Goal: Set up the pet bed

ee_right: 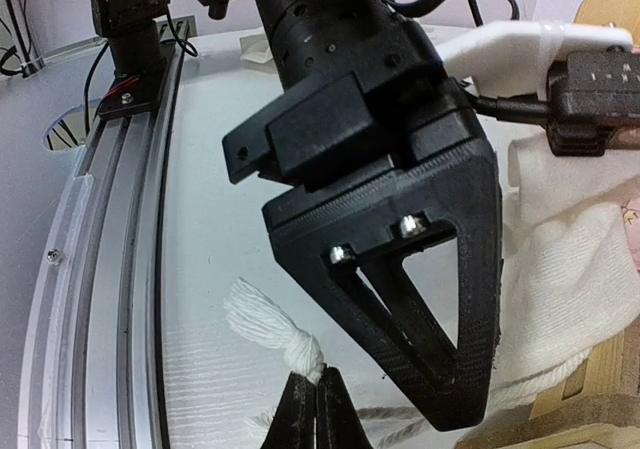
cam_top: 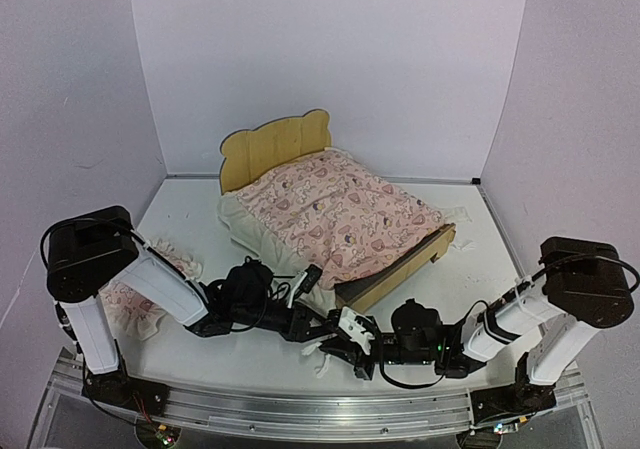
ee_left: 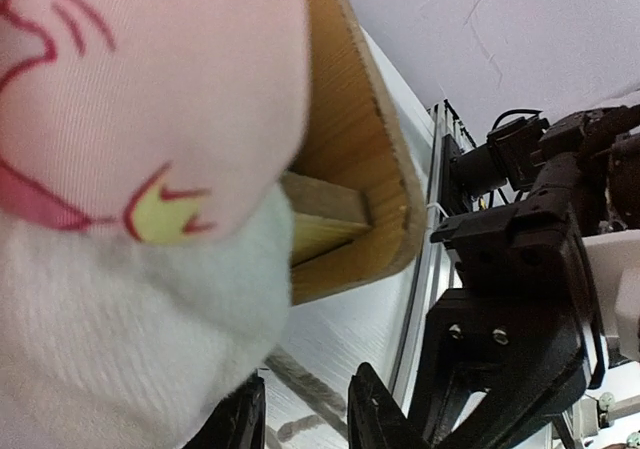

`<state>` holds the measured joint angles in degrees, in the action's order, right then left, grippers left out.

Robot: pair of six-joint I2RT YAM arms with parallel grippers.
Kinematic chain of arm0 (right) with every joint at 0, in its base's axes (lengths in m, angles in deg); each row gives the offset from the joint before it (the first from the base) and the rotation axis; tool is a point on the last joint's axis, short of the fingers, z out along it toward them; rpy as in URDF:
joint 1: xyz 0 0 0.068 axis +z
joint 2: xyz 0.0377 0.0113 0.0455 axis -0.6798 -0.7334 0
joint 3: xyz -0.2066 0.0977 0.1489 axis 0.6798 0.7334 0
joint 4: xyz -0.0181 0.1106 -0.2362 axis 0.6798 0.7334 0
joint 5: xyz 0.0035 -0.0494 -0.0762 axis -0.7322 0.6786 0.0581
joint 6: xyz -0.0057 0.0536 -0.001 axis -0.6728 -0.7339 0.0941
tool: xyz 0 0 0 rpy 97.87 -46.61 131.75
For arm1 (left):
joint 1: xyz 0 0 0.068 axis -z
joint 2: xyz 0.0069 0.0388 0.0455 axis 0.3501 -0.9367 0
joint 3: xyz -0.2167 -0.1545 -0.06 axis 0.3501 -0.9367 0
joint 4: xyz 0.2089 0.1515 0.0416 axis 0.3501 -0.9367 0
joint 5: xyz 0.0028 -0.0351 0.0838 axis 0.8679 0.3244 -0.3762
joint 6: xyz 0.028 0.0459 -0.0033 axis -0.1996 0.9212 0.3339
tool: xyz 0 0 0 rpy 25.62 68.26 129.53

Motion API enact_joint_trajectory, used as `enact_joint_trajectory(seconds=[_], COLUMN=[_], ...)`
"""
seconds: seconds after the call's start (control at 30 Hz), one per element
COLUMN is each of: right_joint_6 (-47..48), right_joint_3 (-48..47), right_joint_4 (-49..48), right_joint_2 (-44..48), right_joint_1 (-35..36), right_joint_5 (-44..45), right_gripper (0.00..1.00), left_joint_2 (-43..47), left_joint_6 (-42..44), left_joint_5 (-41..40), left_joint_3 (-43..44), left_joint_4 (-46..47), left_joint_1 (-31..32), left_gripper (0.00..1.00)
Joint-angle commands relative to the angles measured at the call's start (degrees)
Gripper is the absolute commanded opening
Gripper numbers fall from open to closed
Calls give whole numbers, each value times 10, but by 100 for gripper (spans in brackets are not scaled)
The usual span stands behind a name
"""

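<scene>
Pink printed blanket [ee_left: 150, 89] and its white ruffle crowd the left wrist lens, beside a plywood corner of the pet bed [ee_left: 350, 159]. From above, the bed sits mid-bench with its long axis on a diagonal. The wavy headboard [cam_top: 272, 147] lies toward the far left and the footboard [cam_top: 400, 267] toward the near right, facing the right arm. The blanket drapes over nearly the whole frame. Left claw [ee_left: 308, 394] hangs at the bed's near corner with fingertips apart, but the cloth is so close that I cannot tell whether any ruffle is caught. Right claw [ee_right: 312, 387] is clenched on a white tassel [ee_right: 290, 344], low over the bench [cam_top: 500, 224]. The bench is white, with an aluminium rail [cam_top: 300, 409] in front and plain pale walls [cam_top: 330, 59] behind and beside.
</scene>
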<state>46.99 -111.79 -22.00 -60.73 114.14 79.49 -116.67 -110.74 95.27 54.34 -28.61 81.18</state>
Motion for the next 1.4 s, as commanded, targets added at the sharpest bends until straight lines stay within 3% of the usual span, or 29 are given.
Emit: enact_joint_trajectory(seconds=[0.0,0.23,0.53,0.67,0.77,0.97,1.07,1.37], right_joint_6=[8,6,-48,-106,-192,-365,-389,-411], right_joint_3=[4,5,3,8,8,-56,-99,-179], right_joint_4=[-32,-27,-13,-9,12,166,235,312], right_joint_2=[2,5,17,33,55,106,103,53], right_joint_1=[8,12,28,31,31,37,43,45], right_joint_5=[-10,-2,25,50,115,217,257,309], right_gripper=[0,0,0,0,0,0,0,0], left_joint_2=[-33,-49,-19,13,30,34,37,48], left_joint_6=[-35,-17,27,60,80,91,94,127], left_joint_5=[-14,-12,-77,-91,-87,-59,-55,-45], left_joint_3=[42,70,42,9,-15,-56,-72,-91], left_joint_4=[21,21,22,41,70,140,174,216], left_joint_1=[-4,-5,-6,-6,-6,-6,-6,5], left_gripper=[29,27,0,0,0,0,0,0])
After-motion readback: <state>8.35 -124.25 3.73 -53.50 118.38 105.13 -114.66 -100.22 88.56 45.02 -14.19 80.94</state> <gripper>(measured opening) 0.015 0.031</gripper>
